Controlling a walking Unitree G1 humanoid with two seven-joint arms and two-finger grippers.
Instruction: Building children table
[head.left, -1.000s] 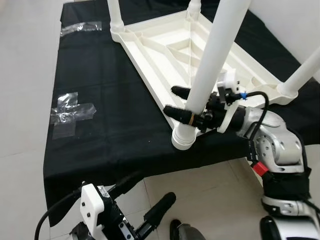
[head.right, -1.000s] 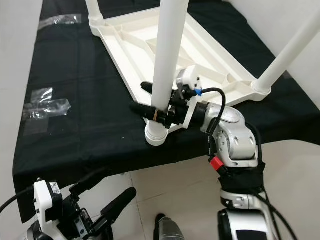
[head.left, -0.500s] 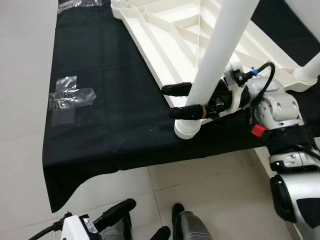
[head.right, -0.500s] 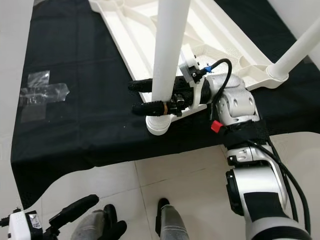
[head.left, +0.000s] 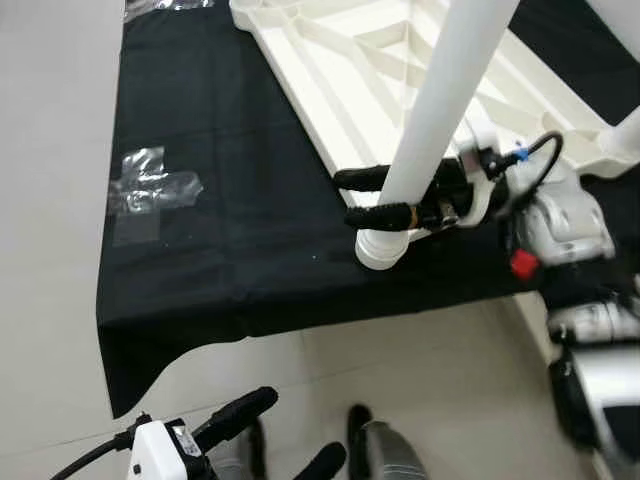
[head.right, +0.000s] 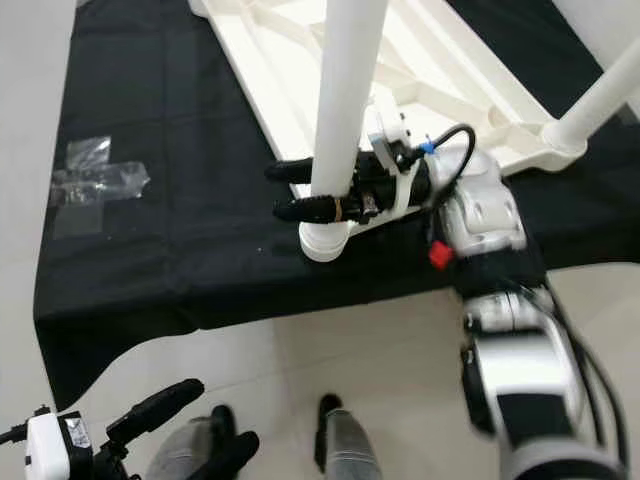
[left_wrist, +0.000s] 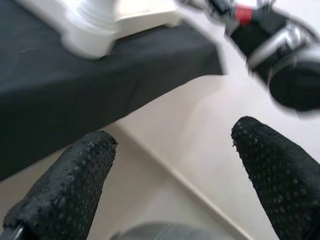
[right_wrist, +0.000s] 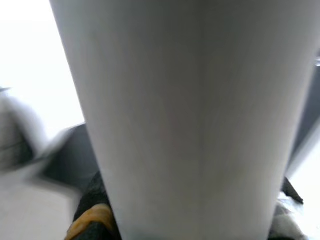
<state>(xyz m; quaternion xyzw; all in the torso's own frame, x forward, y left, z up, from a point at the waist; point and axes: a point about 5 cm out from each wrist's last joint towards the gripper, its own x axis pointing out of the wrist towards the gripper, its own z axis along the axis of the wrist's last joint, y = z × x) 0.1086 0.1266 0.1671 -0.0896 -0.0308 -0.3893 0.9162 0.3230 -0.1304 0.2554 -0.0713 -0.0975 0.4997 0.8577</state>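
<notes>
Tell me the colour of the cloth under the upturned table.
Black cloth, clearest in the left eye view.

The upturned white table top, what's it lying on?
The white table top lies on a black cloth that drapes over the near edge. Whatever supports the cloth is covered.
</notes>
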